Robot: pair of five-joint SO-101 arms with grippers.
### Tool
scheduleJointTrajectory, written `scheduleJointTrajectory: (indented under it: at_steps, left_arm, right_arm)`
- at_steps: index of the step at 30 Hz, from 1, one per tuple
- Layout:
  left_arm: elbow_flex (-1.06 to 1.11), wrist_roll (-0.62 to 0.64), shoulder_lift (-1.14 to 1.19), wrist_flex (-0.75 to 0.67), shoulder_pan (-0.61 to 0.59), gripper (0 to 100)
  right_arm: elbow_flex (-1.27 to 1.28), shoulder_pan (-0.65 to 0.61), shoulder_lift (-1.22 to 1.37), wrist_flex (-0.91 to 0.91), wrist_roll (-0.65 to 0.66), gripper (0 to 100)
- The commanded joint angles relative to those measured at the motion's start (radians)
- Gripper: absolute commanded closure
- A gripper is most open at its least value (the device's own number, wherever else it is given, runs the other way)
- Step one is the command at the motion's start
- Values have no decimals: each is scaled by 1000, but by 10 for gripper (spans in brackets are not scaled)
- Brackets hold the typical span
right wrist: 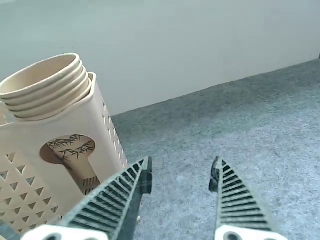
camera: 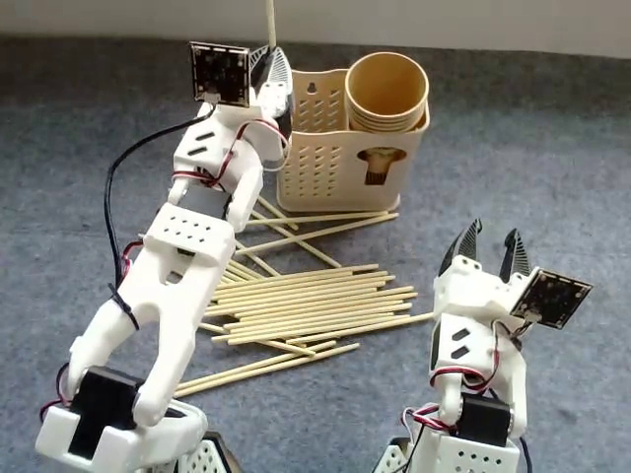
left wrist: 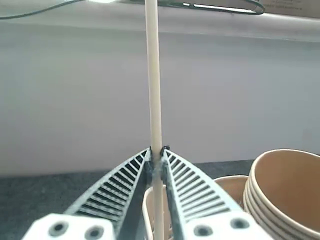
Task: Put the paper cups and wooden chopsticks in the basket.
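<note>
While your left gripper [left wrist: 157, 151] is clamped on an upright chopstick [left wrist: 152, 75] right over the basket [camera: 317, 172] rim beside the paper cups [camera: 386, 94], and your right gripper [camera: 490, 246] sits jaws-apart, a slightly off-centre release could drop it outside.

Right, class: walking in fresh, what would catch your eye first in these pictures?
The left gripper holds one chopstick upright by the left end of the basket. A stack of paper cups stands in its right end, and a heap of chopsticks lies on the grey table in front of it.
</note>
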Motion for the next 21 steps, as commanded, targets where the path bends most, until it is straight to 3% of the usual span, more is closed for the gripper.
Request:
scheduleJointTrajectory:
  at_steps: [1, 21]
  left_arm:
    - [-5, 3, -15, -15, -18, 934]
    - [-38, 3, -387, 608, 12, 915]
  right_arm:
    - [-4, -8, -13, -45, 51, 800]
    - [-4, -8, -13, -45, 54, 800]
